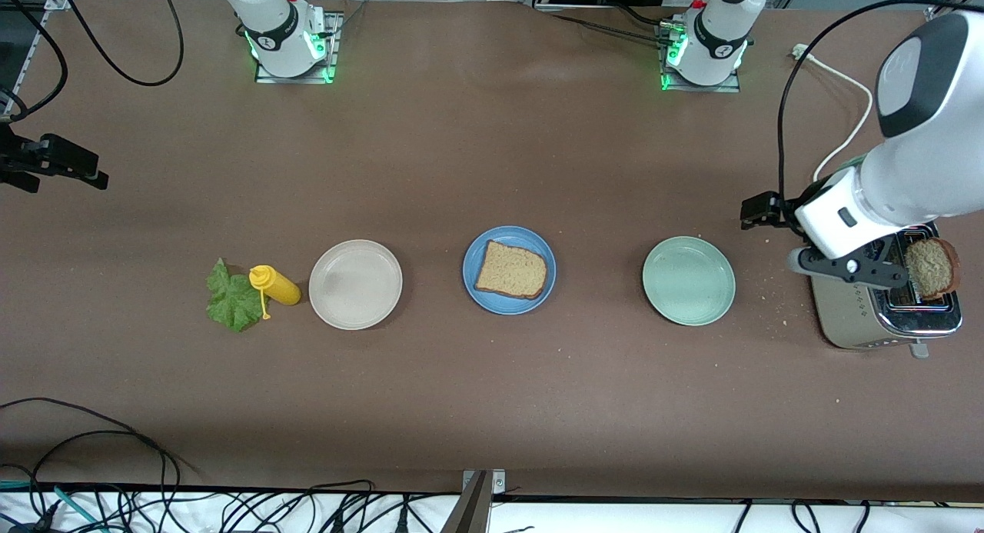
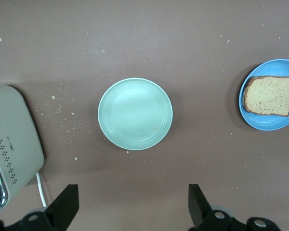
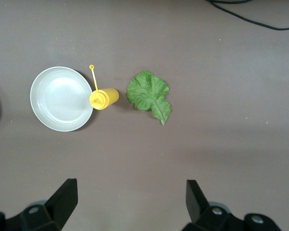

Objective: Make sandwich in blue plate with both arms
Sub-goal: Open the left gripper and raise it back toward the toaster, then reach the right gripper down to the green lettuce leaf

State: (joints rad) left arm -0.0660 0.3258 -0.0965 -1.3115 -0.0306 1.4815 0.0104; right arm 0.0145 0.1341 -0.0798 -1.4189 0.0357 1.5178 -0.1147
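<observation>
One bread slice (image 1: 512, 270) lay on the blue plate (image 1: 480, 296). My left end effector (image 2: 131, 204), wide open and empty, hung over the table between toaster (image 1: 861, 318) and mint plate (image 1: 689, 281); my right end effector (image 3: 130, 202) gaped empty over the table near the lettuce (image 3: 148, 94).

One bread slice (image 1: 512, 270) on blue plate (image 1: 477, 287); another apparently in toaster (image 1: 884, 318)

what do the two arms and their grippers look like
Both arms are white and rounded, with black joint bands, green-lit bases and a red button near each base. The left arm has a dark grey oval cap at its elbow. The left gripper and right gripper are black with wedge-shaped jaws.
</observation>
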